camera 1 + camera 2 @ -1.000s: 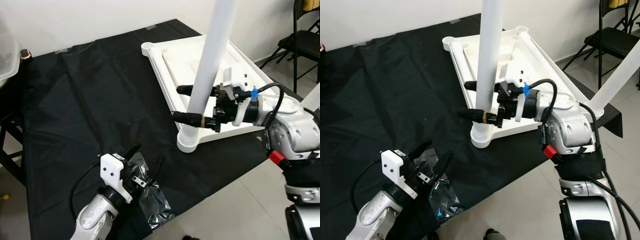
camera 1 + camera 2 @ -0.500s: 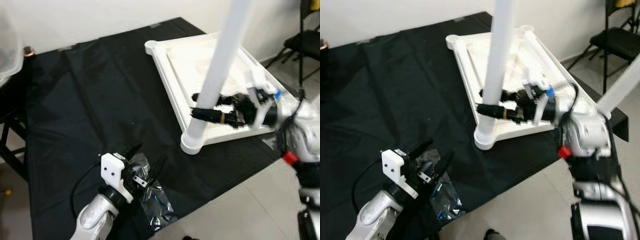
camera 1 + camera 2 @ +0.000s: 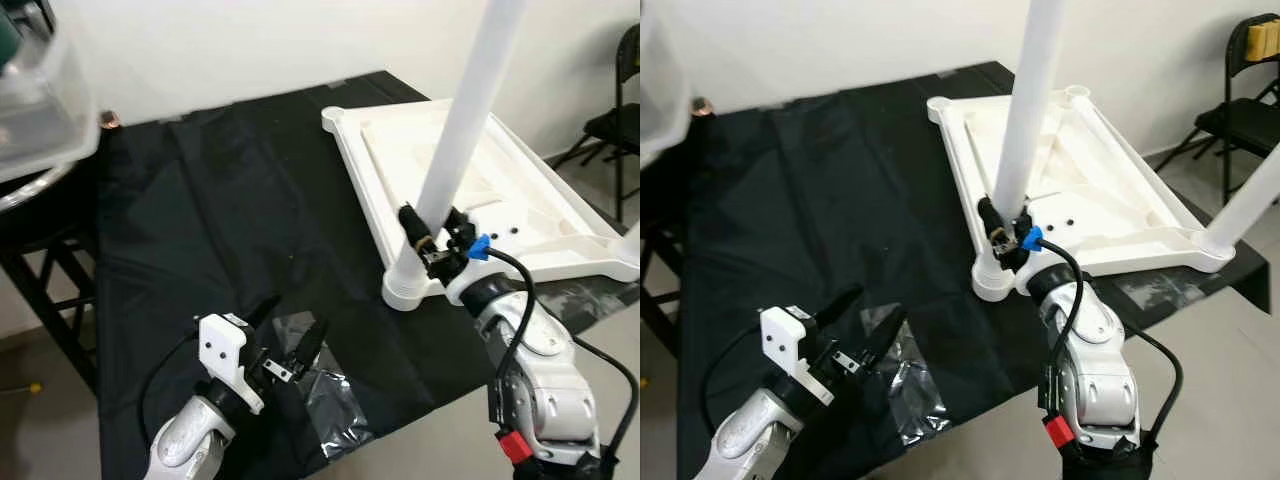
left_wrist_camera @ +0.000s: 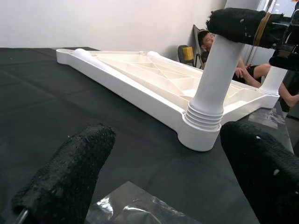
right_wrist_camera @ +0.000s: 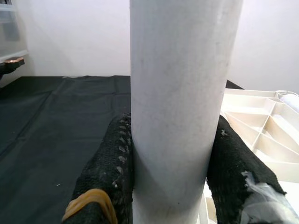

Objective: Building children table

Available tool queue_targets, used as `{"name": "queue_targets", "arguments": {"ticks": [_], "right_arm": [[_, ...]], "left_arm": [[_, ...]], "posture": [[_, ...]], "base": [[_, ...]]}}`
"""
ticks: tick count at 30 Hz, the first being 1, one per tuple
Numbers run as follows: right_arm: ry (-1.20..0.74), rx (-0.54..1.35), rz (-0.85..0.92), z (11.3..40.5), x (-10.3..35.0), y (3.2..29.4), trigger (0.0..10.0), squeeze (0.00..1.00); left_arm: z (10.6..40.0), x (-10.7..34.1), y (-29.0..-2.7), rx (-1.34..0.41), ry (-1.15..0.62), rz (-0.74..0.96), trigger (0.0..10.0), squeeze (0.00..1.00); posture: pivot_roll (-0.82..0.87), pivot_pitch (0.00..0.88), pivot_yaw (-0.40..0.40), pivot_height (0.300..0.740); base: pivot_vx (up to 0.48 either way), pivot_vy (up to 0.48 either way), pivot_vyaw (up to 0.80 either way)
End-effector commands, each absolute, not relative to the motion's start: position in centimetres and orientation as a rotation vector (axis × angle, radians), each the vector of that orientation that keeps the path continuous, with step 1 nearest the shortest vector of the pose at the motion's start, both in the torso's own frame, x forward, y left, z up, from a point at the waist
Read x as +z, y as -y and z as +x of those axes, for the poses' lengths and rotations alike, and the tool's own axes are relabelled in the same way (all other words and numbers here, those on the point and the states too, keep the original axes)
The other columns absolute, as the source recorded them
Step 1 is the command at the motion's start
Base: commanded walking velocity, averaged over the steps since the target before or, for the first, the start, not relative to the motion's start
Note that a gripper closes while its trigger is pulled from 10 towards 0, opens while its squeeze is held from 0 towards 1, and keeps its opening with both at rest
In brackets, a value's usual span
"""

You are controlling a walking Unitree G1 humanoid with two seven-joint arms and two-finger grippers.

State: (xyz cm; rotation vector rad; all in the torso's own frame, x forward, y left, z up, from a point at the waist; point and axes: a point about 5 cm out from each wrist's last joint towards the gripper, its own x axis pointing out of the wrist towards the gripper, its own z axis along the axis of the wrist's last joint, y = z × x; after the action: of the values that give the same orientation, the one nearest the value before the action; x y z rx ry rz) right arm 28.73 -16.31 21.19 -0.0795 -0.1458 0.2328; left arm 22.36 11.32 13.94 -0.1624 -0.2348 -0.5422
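Item: white children's table top (image 3: 480,200), upside down on a table draped in black cloth (image 3: 220,220), lying at the far right corner, with its right end past the table's right edge. Ribbed underside faces up; round leg sockets at its corners.

Item: white table leg (image 3: 462,130), standing upright in the socket at the near corner of the table top. Its upper end is cut off by the frame. A second white leg (image 3: 1252,205) rises at the right end of the top, also cut off above.

Item: right gripper (image 3: 432,232), jaws closed on the table leg just above the socket; the wrist view shows a black finger (image 5: 108,172) pressed to each side of the tube. The far finger is partly hidden behind the leg in the head views.

Item: left gripper (image 3: 290,340), jaws spread wide, holding nothing, hovering over a clear plastic bag (image 3: 325,400) near the table's front edge. The bag's contents cannot be made out.

Item: clear plastic bin (image 3: 35,90), far left, cut off by the frame. Black folding chair (image 3: 1245,85), far right. A seated person (image 4: 233,60), partly hidden behind the leg.

Changes: the right gripper has slid down the leg and now grips lower, close to the socket, with its arm swung round to reach in over the table's front edge. The left gripper stays open over the bag.
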Motion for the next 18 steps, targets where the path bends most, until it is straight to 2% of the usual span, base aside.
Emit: {"name": "queue_targets", "arguments": {"ticks": [1,2,4,5,14,15,18], "right_arm": [[-0.103,0.189,-0.078,28.9,16.3,17.3,4.3,0.0],[-0.094,0.225,-0.083,29.1,16.4,17.0,10.0,0.0],[-0.05,0.197,-0.059,29.0,17.2,16.5,10.0,0.0],[-0.037,0.181,-0.051,29.0,17.5,16.4,10.0,0.98],[0.057,0.175,-0.022,30.3,20.0,17.1,10.0,1.0],[0.098,0.257,-0.05,30.6,20.8,16.8,10.0,1.0],[0.131,0.679,-0.21,30.6,22.7,15.7,10.0,1.0]], "left_arm": [[22.4,13.6,-11.4,-0.549,0.222,-0.159,10.0,0.0],[22.4,13.6,-11.4,-0.547,0.222,-0.158,10.0,0.0],[22.5,13.6,-11.4,-0.546,0.222,-0.157,10.0,0.0],[22.5,13.6,-11.4,-0.545,0.222,-0.157,10.0,0.0],[22.5,13.6,-11.4,-0.548,0.219,-0.156,10.0,0.0],[22.5,13.6,-11.4,-0.548,0.219,-0.155,10.0,0.0],[22.6,13.6,-11.4,-0.547,0.22,-0.154,10.0,0.0]], "posture": [[-0.01,0.198,0.001,0.74],[-0.01,0.193,-0.001,0.74],[-0.01,0.191,0.0,0.74],[-0.01,0.19,0.001,0.74],[-0.01,0.192,0.006,0.74],[-0.01,0.194,0.005,0.74],[0.0,0.191,0.013,0.74]], "base": [[0.0,0.0,0.0],[0.0,0.0,0.0],[0.0,0.0,0.0],[0.0,0.0,0.0],[0.0,0.0,0.0],[0.0,0.0,0.0],[0.0,0.0,0.0]]}}
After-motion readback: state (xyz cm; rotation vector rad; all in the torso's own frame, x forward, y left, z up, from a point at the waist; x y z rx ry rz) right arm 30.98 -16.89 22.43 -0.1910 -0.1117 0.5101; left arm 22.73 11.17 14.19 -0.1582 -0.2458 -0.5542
